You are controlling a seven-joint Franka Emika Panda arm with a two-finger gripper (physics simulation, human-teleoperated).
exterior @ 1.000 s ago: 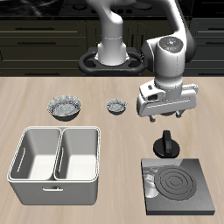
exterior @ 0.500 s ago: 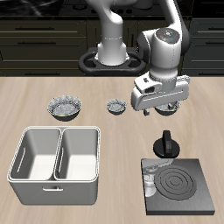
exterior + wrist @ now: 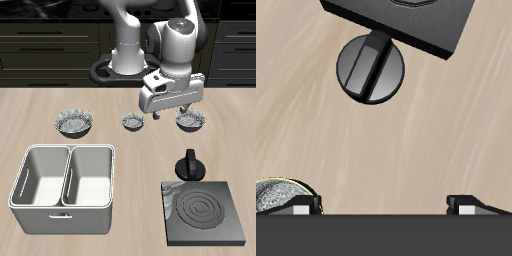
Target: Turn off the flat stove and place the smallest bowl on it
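Stove's rings on the flat stove (image 3: 203, 211) read dull grey, so you likely have the off step done. The smallest bowl (image 3: 133, 122) sits untouched at the bench's back. Your hand (image 3: 172, 108) hangs spread and empty, just beside it.

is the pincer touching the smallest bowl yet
Apart. The wrist view shows the pincer open with only bare table between its fingertips. The exterior view shows the smallest bowl sitting alone, clear of the pincer.
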